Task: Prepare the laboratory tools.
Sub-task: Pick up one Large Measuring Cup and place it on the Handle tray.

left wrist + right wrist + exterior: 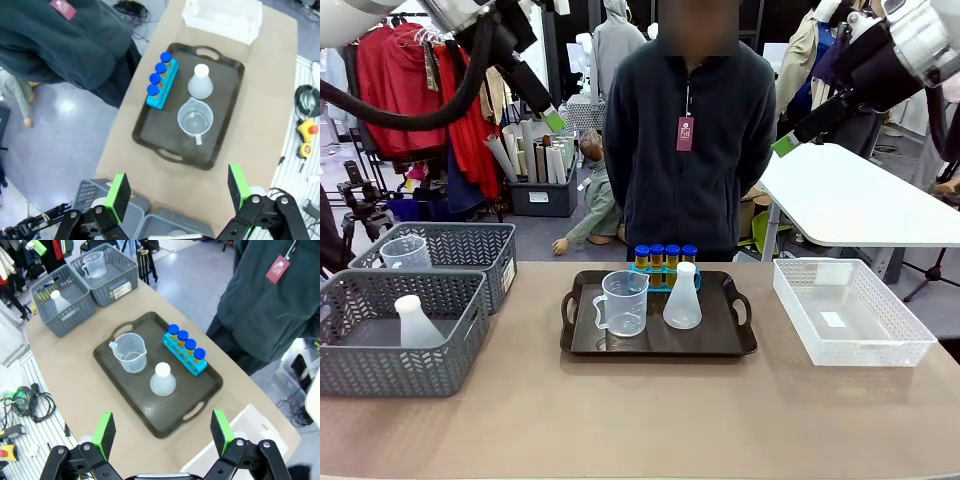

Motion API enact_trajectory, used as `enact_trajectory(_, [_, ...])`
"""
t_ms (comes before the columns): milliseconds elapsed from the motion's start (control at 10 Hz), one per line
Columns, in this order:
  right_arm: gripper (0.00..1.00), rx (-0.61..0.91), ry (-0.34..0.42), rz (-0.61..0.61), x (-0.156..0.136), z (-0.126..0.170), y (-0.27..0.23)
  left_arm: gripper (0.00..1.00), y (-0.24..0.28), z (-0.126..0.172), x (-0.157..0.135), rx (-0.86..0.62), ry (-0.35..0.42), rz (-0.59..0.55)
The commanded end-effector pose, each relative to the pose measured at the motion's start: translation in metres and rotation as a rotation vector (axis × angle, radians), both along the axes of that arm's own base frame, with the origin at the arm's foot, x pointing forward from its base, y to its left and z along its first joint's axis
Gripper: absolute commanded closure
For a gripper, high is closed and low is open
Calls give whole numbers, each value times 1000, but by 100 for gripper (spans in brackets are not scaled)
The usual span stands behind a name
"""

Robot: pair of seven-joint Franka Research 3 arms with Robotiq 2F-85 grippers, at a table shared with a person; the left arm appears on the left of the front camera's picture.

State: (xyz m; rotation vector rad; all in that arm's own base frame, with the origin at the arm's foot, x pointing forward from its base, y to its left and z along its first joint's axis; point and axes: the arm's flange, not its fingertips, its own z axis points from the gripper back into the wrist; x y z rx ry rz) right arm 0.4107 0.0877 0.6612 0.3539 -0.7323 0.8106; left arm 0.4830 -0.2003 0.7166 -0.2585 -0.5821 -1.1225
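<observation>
Both claws, the left claw (177, 192) and the right claw (162, 432), hang spread apart and empty high above the desk (640, 420), with the measuring beaker (623, 302), the conical flask (682, 297) and the capped tubes (665, 256) on the dark tray (658, 345) lower down ahead of them and about equally near to each arm.

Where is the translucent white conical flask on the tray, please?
In the front view, the translucent white conical flask stands right of centre on the dark tray, beside the clear plastic measuring beaker.

Table (620, 410): tray (582, 345), baskets (380, 372), bin (895, 350).
</observation>
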Motion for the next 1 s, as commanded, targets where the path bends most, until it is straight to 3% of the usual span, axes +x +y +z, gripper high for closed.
enact_trajectory(0, [0,24,-3,11,0,-1,0,0,11,-14,-8,-42,-38,-18])
enact_trajectory(500, [0,24,-3,11,0,-1,0,0,14,-17,7,-18,-65,76])
enact_trajectory(600, [0,24,-3,11,0,-1,0,0,7,-7,0,-24,-46,30])
enact_trajectory(900, [0,24,-3,11,0,-1,0,0,7,-7,0,-24,-46,30])
